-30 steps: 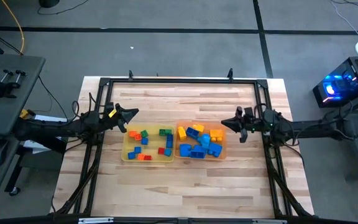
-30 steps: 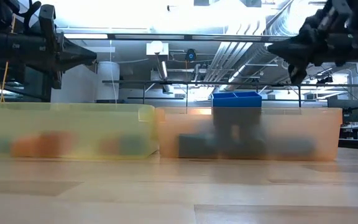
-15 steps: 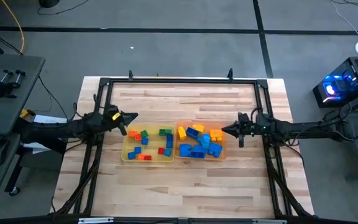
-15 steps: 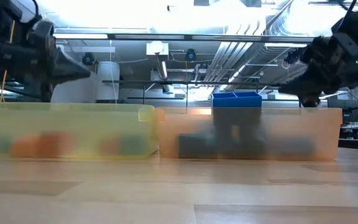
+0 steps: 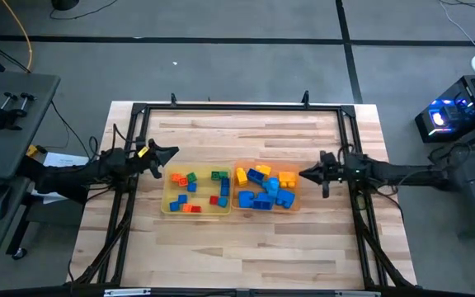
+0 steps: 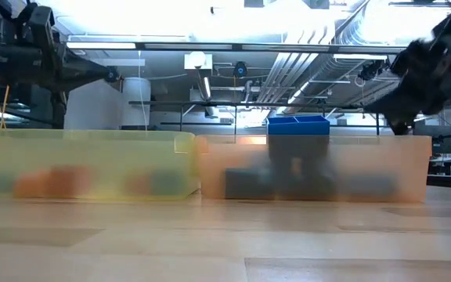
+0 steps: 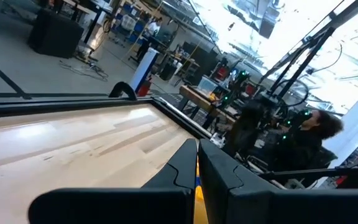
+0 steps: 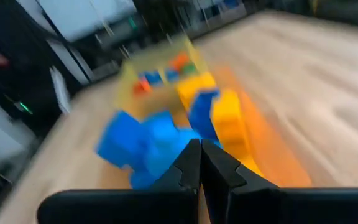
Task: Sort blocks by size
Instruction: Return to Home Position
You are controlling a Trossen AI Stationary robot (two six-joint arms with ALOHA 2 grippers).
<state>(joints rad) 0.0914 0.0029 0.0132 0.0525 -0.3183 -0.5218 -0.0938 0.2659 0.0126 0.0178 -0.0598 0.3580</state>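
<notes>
Sitting sorted mid-tabletop (image 5: 246, 247), tiny blocks (image 5: 195, 188) fill the yellow tray (image 5: 196, 214), larger blocks (image 5: 264, 190) the orange tray (image 5: 262, 210). Left claw (image 5: 171, 152) and right claw (image 5: 303, 174), both pressed together and empty, hover beside them. The blocks look light, rigid and slick, best pinched across flat sides.

No readable text — none anywhere.

Pale wood, tinted plastic, dark metal

The table (image 5: 246, 136) is pale planked wood, smooth with a soft sheen. The yellow tray (image 5: 164, 194) is translucent plastic, as is the orange tray (image 5: 298, 194) just beside it. The blocks (image 5: 262, 200) in both are glossy opaque plastic. The black frame (image 5: 237, 106) around the yellow tray looks like matt metal.
</notes>
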